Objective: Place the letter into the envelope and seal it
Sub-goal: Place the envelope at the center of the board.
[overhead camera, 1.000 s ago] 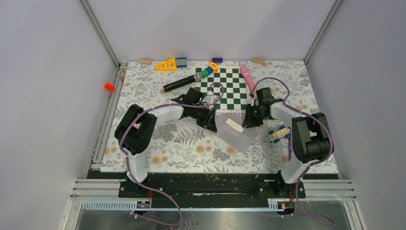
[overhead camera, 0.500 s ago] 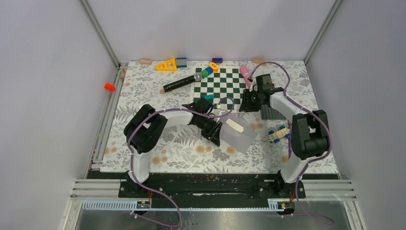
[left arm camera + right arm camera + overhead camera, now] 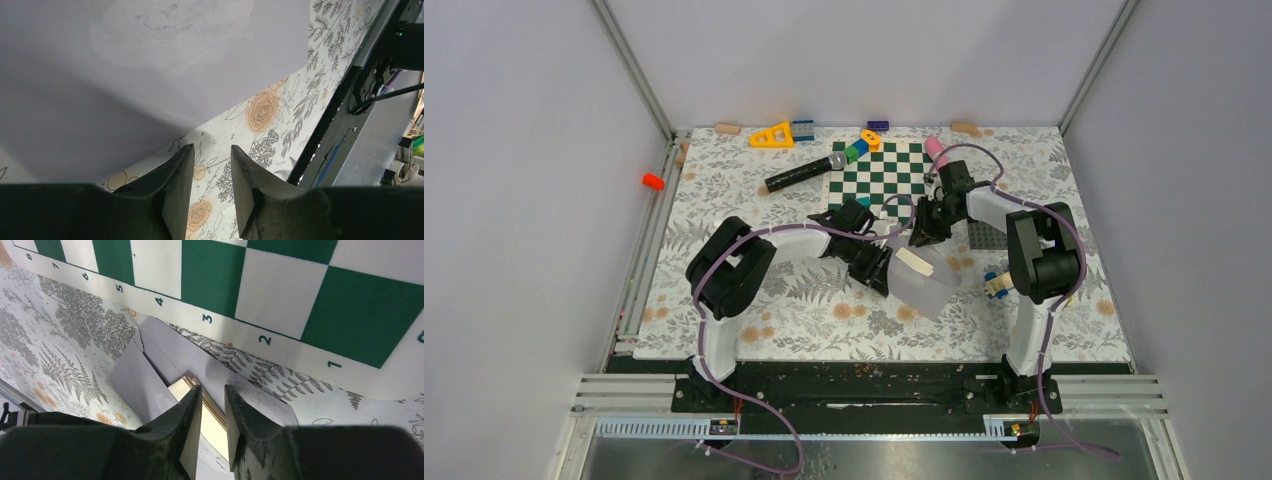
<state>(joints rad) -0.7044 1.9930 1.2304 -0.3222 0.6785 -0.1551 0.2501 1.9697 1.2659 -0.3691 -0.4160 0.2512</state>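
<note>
Starting at the far left, a small orange-red piece point(image 3: 653, 181) sits out on the side rail, off the floral tablecloth point(image 3: 804, 300). A yellow triangle block point(image 3: 773, 135) lies near the back edge. To its right a black microphone point(image 3: 802, 173) lies at a slant, its head touching the green chessboard point(image 3: 879, 178).

The left gripper point(image 3: 211, 152) is low at the left edge of the envelope point(image 3: 924, 292). Its jaws stand a narrow gap apart, with only cloth showing between them. The grey sheet fills the view just beyond the tips and casts a shadow on the cloth.

The envelope lies mid-table, just in front of the chessboard, with its mouth toward the board. In that mouth sits the letter point(image 3: 914, 261), cream and folded. Its whole length shows between the grey panels.

The right gripper point(image 3: 212, 389) hangs over one end of the letter. Its jaws are slightly apart and the letter shows in the gap. Whether the pads touch the letter cannot be told.

Further right, a pink tube point(image 3: 938, 152) lies by the board's far corner. A dark grey studded plate point(image 3: 982, 236) is partly hidden under the right arm. A small toy car point(image 3: 997, 284) stands just beside that arm.
</note>
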